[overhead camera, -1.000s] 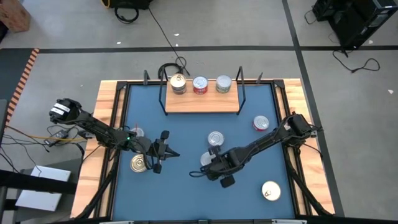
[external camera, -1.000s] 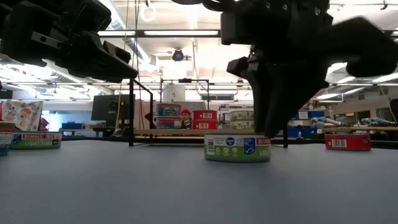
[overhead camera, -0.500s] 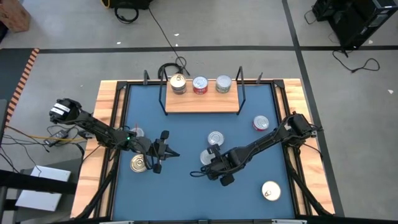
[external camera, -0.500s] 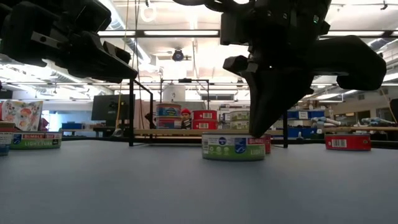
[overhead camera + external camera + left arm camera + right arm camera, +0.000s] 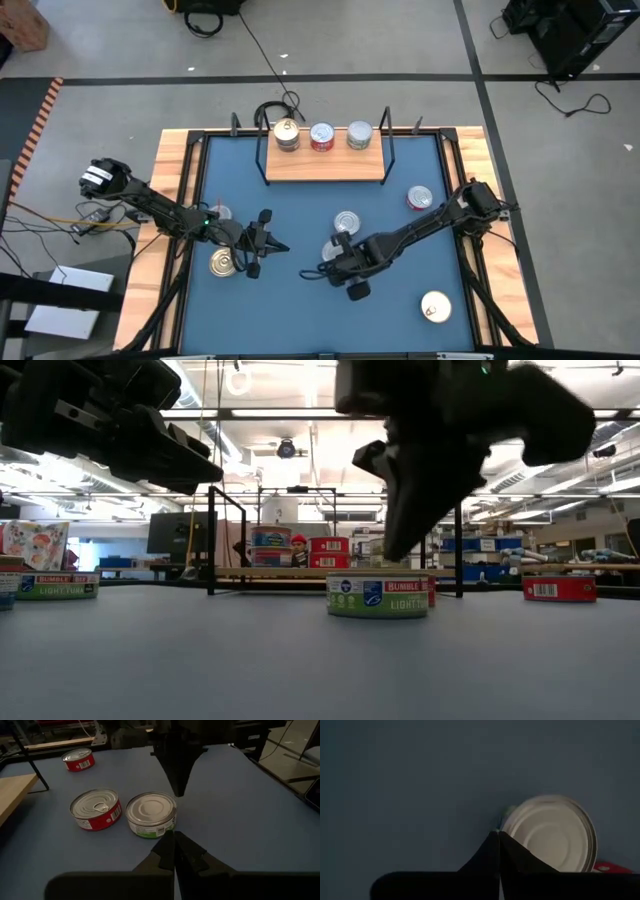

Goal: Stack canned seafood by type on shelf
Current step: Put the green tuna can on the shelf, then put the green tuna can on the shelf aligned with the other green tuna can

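Right gripper point(image 5: 178, 790) has snapped its jaws shut on nothing and lifted beside the green-label silver-lidded tin point(image 5: 151, 814), which sits ungrasped mid-desk off the shelf point(image 5: 325, 162), so regrasp is likely needed; left gripper point(image 5: 262, 245) waits, jaws shut.

Counter point(image 5: 300, 300): matt blue top, smooth; rim of pale unfinished-looking wood. Shelf point(image 5: 325, 165): light wood board, thin black wire uprights. Tins: bright metal lids, slightly glossy, ribbed rings; green-labelled tin point(image 5: 151, 814) and red-labelled tin point(image 5: 95, 809) with printed paper-like wraps. Arms: matt black, hard finish.
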